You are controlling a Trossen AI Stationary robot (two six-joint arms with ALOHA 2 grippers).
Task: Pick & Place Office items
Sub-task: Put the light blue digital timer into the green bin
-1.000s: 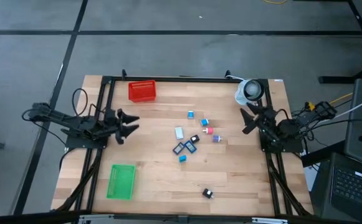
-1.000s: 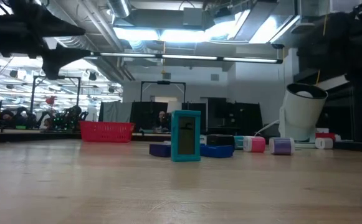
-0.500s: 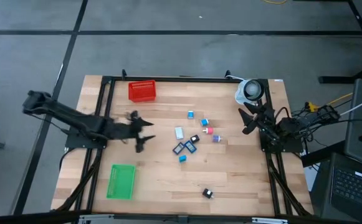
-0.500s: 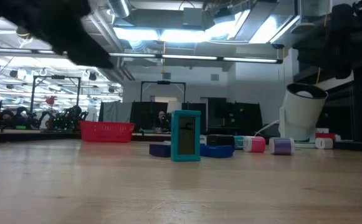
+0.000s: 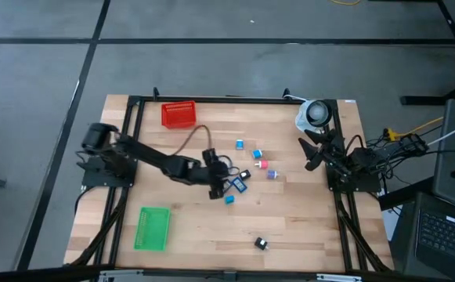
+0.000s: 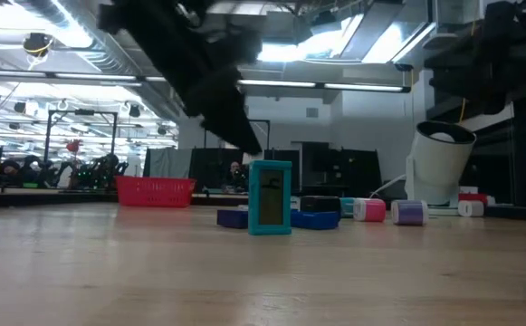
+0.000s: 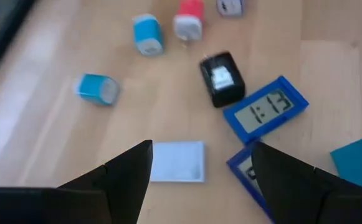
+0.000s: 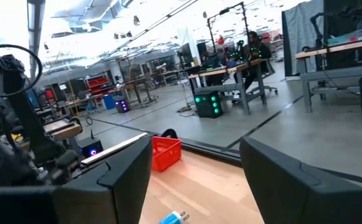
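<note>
Now left tool [image 7: 196, 168] hovers, fingers apart, above flat rectangular pale card [image 7: 177, 161]

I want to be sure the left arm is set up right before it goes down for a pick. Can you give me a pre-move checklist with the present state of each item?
1. Left gripper open: ok, fingers spread wide.
2. Left gripper empty: ok, nothing between the fingers.
3. Over a target: ok, above the pale card in the middle cluster.
4. Neighbours clear: not ok, a blue clock lies close by one finger.
5. Right gripper out of the way: ok, at the table's right edge.
6. Red basket unobstructed: ok; whether it is the drop spot, cannot tell.
</note>
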